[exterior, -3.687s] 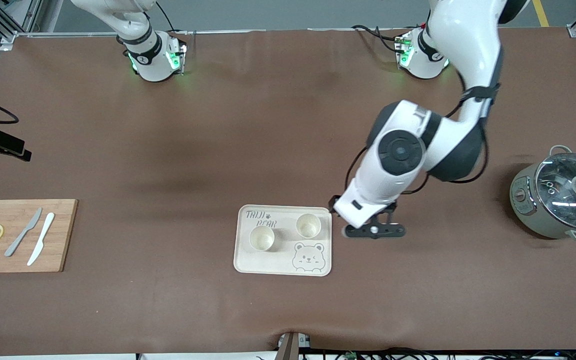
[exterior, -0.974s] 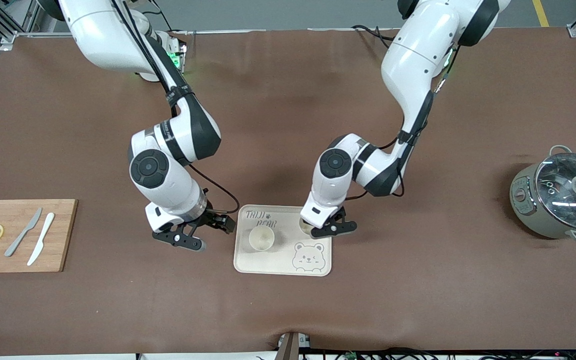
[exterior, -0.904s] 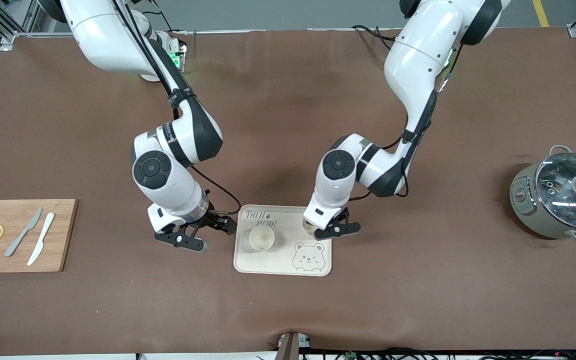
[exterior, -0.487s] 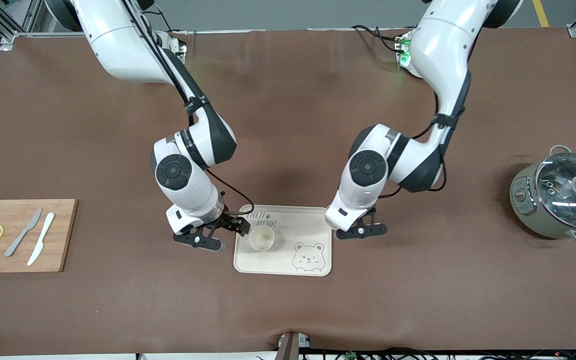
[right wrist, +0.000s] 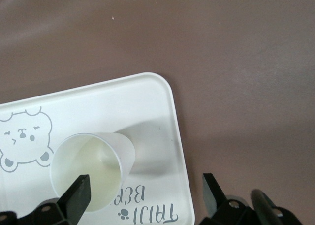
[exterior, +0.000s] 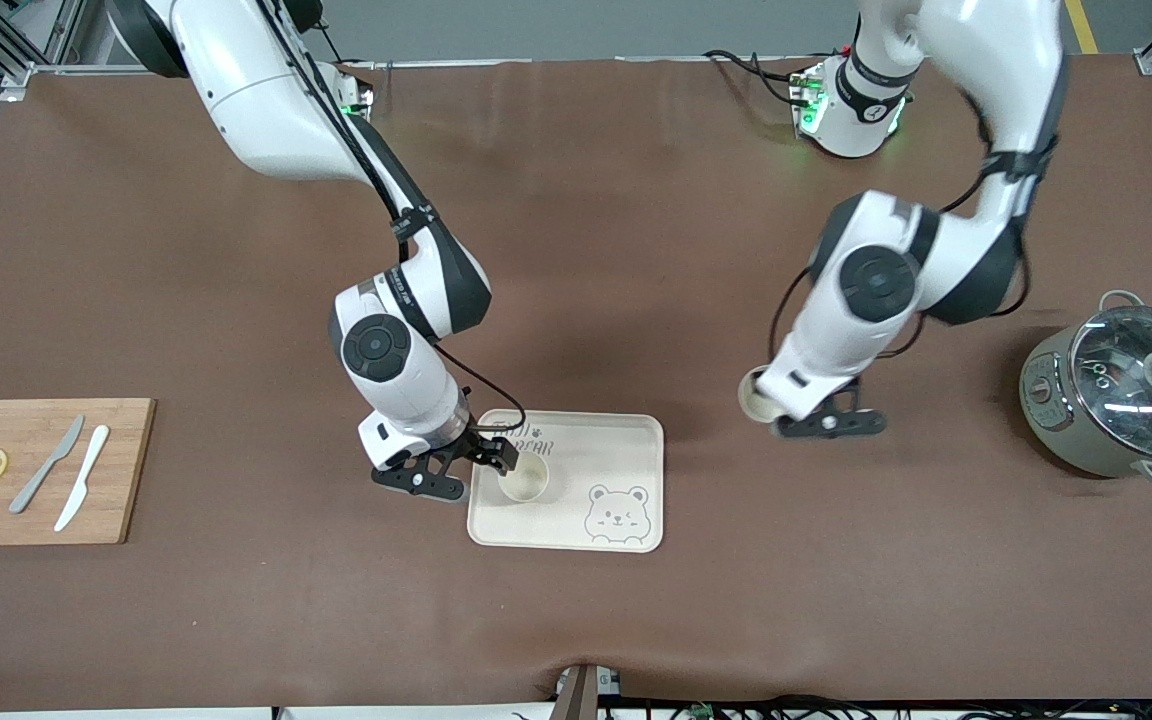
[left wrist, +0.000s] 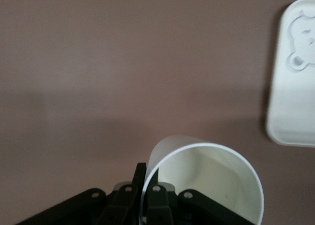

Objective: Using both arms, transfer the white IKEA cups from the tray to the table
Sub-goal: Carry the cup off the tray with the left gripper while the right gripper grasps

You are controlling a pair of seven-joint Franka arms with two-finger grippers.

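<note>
One white cup (exterior: 523,481) stands upright on the bear-printed tray (exterior: 626,440). My right gripper (exterior: 476,472) is open at the tray's edge toward the right arm's end. In the right wrist view one finger (right wrist: 78,195) is over this cup's (right wrist: 91,171) rim and the other is past the tray's (right wrist: 147,102) edge. My left gripper (exterior: 778,412) is shut on the wall of the second white cup (exterior: 758,398) and holds it over the bare table between tray and pot. The left wrist view shows the cup (left wrist: 206,180) pinched by my left gripper (left wrist: 146,183) and the tray (left wrist: 295,97) farther off.
A grey-green pot with a glass lid (exterior: 1116,400) stands at the left arm's end. A wooden cutting board (exterior: 36,470) with two knives and lemon slices lies at the right arm's end. The table is a brown mat.
My left gripper has lifted one cup off the tray and carried it toward the pot. My right gripper has moved in and down from the right arm's end to the other cup.
</note>
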